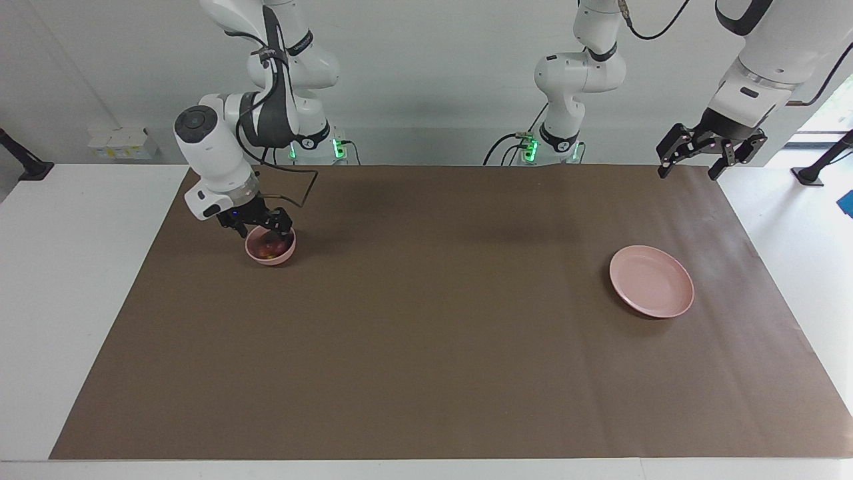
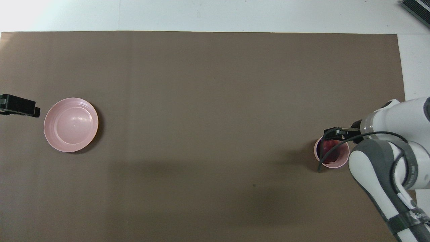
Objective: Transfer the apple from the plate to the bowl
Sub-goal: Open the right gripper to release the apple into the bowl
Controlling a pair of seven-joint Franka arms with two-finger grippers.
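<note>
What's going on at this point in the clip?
The right gripper is down at the bowl at the right arm's end of the table, and the apple sits inside the bowl. Whether the gripper grips the apple can't be told. The plate, at the left arm's end, has nothing on it. The left gripper waits raised, jaws open, near the table's edge.

1. You see a white table (image 1: 80, 280) carrying a brown mat (image 1: 426, 347) across most of its top.
2. A plain white wall (image 1: 433, 73) rises at the robots' end.
3. Small white boxes (image 1: 123, 142) sit against that wall.
4. Lighting is even and bright.
</note>
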